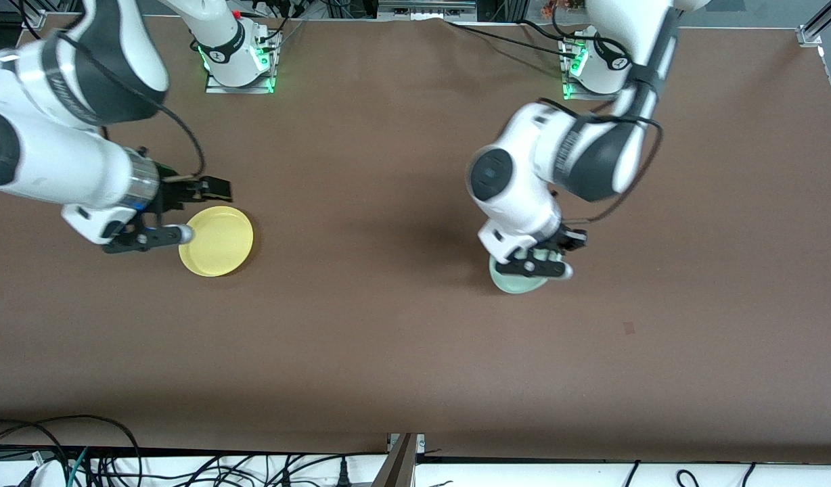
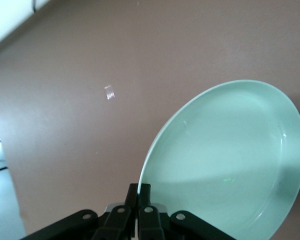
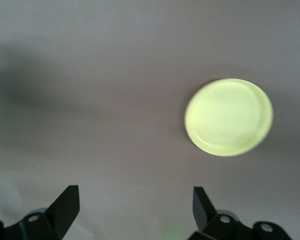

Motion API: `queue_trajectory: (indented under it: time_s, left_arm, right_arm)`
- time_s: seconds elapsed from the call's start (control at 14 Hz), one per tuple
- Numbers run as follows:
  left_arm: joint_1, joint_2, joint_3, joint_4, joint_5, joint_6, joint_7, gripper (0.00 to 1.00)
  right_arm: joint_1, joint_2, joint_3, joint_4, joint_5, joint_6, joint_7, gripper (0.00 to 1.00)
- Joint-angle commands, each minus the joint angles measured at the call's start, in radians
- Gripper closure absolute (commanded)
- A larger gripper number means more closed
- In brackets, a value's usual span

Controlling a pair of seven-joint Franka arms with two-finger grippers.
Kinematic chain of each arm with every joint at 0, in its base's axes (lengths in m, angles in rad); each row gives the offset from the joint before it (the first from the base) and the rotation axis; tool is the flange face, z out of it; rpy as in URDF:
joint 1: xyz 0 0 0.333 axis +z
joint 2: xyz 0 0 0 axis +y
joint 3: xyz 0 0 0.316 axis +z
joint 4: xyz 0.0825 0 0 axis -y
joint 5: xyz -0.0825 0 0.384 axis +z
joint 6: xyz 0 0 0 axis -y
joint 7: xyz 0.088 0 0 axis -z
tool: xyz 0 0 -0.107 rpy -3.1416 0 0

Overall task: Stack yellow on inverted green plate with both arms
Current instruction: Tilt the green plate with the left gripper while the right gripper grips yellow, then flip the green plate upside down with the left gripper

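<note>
The green plate [image 1: 517, 281] is hanging tilted, clamped at its rim by the left gripper [image 1: 547, 265]; the right gripper [image 1: 197, 211], jaws apart, is hovering beside the yellow plate [image 1: 217, 241].

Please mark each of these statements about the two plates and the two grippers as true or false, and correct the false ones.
1. The left gripper is shut on the rim of the green plate. True.
2. The yellow plate is stacked on the green plate. False: the two plates are apart, the yellow one toward the right arm's end of the table, the green one toward the left arm's end.
3. The right gripper is open and holds nothing. True.
4. The right gripper is shut on the yellow plate. False: its fingers stand wide apart above the table beside the plate's edge, and the plate lies flat and free.
5. The green plate is tilted in the left gripper's grip. True.
</note>
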Motion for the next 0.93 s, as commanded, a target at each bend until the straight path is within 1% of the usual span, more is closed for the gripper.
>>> queue_trajectory:
  time_s: [0.0, 0.07, 0.29, 0.5, 0.57, 0.64, 0.71, 0.86]
  left_arm:
    - [-0.128, 0.05, 0.023, 0.04, 0.145, -0.035, -0.102, 1.0]
    - [-0.164, 0.066, 0.023, 0.04, 0.19, -0.049, -0.123, 1.0]
    - [-0.258, 0.11, 0.023, 0.04, 0.286, -0.087, -0.192, 1.0]
    - [-0.356, 0.149, 0.024, 0.041, 0.371, -0.113, -0.249, 1.0]
    - [-0.391, 0.159, 0.024, 0.041, 0.418, -0.115, -0.283, 1.0]
    - [-0.418, 0.172, 0.026, 0.041, 0.463, -0.116, -0.304, 1.0]
    - [-0.444, 0.187, 0.026, 0.041, 0.51, -0.116, -0.309, 1.0]
    - [-0.484, 0.217, 0.026, 0.044, 0.607, -0.127, -0.312, 1.0]
  right_arm:
    - [0.011, 0.028, -0.007, 0.004, 0.023, 0.022, 0.021, 0.0]
    - [0.008, 0.033, -0.009, 0.004, 0.019, 0.022, 0.019, 0.0]
    - [-0.012, 0.094, -0.021, -0.005, -0.003, 0.051, 0.009, 0.0]
    - [-0.051, 0.122, -0.033, -0.082, -0.09, 0.126, -0.007, 0.0]
    - [-0.068, 0.12, -0.035, -0.111, -0.101, 0.153, -0.034, 0.0]
    - [-0.09, 0.122, -0.05, -0.136, -0.101, 0.171, -0.072, 0.0]
    - [-0.116, 0.126, -0.062, -0.153, -0.101, 0.192, -0.108, 0.0]
    - [-0.185, 0.143, -0.067, -0.197, -0.101, 0.255, -0.215, 0.0]
